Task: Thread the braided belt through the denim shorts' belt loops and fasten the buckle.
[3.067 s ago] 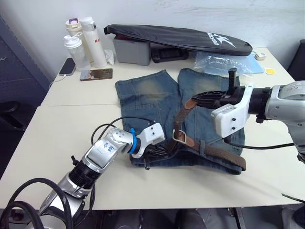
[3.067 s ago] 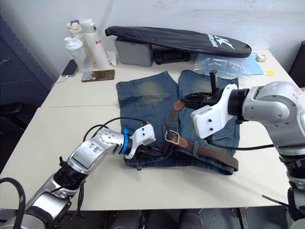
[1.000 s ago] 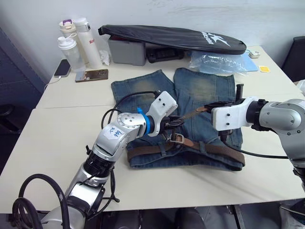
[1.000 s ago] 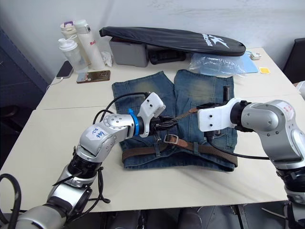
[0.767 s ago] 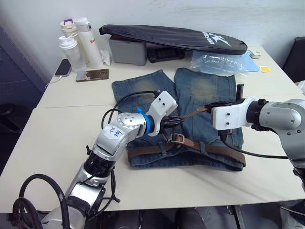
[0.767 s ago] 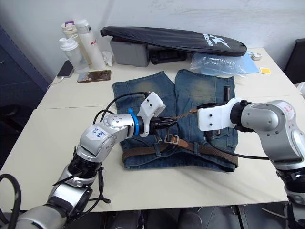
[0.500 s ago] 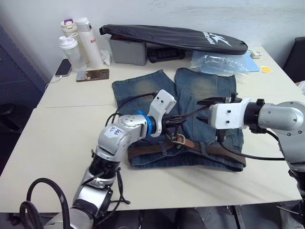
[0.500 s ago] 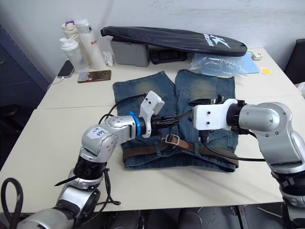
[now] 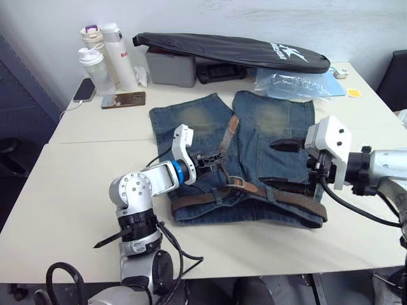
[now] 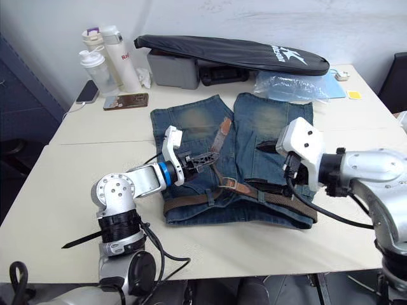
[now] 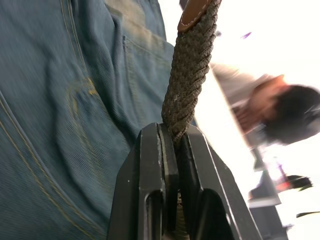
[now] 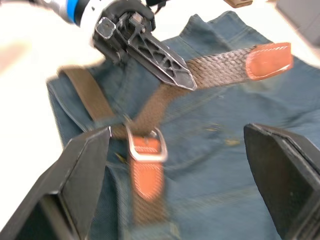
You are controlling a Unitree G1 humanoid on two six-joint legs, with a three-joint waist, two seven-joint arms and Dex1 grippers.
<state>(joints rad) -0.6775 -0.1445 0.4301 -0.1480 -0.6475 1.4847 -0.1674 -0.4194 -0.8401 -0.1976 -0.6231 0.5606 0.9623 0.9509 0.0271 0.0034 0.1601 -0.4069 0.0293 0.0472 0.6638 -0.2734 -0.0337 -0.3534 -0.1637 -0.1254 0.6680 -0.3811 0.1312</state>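
Left gripper (image 9: 205,161): my fingers are closed on the belt (image 9: 224,141), near its reddish tip.
Right gripper (image 9: 284,164): spread wide, holding nothing, over the right leg of the shorts (image 9: 267,124).
Belt: it runs along the waistband at the near edge, through the buckle (image 12: 145,146); the free end lies up over the shorts.
How: I judge I should pull slowly, in line with the strap, so the prong can find a hole.
Hidden: I cannot make out the prong.

I see faded blue denim shorts (image 9: 254,146), coarse cloth with yellow stitching. The braided belt (image 11: 191,65) looks like rough woven cord, its tip smooth reddish-brown leather. The buckle (image 12: 145,146) is shiny silver metal. My left tool (image 11: 170,150) has matt black plastic fingers. The table (image 9: 70,190) is smooth, matt beige.
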